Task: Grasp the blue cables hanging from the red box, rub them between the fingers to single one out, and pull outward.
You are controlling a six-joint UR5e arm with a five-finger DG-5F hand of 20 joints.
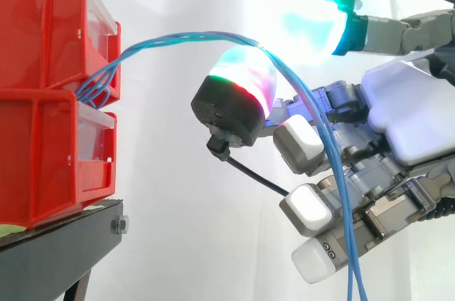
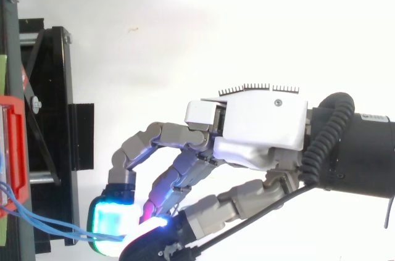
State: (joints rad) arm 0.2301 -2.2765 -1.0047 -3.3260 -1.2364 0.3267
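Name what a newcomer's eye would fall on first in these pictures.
The brightly glowing fingers of the hand stand out first, at upper right of the side view, pinching the blue cables between them. The cables arc over from the red bins at left, then hang down past the palm.

Thin blue cables (image 1: 178, 35) leave the red box (image 1: 43, 23) bunched at its front. They arch away from it, then drop.

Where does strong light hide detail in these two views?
Side view: the glowing pads burn out to white where the blue cables pass between them; the white curtain is evenly bright. Top view: the pads' cyan-white glow hides where the cables reach them.
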